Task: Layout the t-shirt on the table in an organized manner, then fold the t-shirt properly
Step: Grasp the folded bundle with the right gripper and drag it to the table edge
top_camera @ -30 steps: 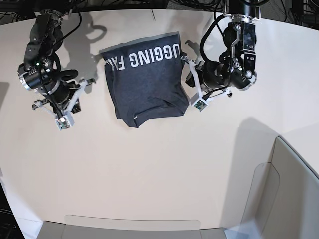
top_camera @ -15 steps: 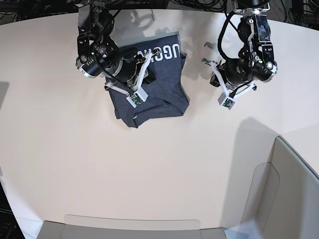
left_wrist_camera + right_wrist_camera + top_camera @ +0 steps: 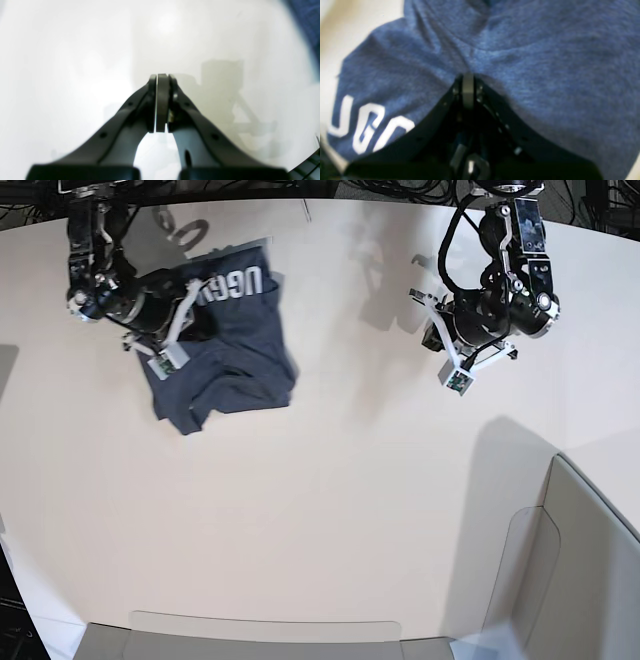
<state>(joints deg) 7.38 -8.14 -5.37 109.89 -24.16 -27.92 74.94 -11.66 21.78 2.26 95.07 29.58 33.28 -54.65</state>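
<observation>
1. The t-shirt [image 3: 228,350] is lying bunched and creased on the table [image 3: 330,510], toward the far left part of the base view, well away from the table's near edge
2. White block letters are showing along the shirt's far edge, partly cut off by a fold; the rest of the cloth is lying as a rumpled dark heathered mass with one lobe trailing toward the near side
3. The right gripper [image 3: 468,82] is sitting with its jaws pressed together, the tips pressing on top of the shirt's fabric and pushing it left, without gripping the cloth; creases are radiating from that spot in the right wrist view
4. In the base view this right gripper [image 3: 172,350] is sitting over the shirt's left side
5. The left gripper [image 3: 162,82] is standing with its jaws fully closed on nothing, hanging above bare tabletop and casting a shadow there
6. In the base view the left gripper [image 3: 452,370] is sitting well apart from the shirt, off to its right
</observation>
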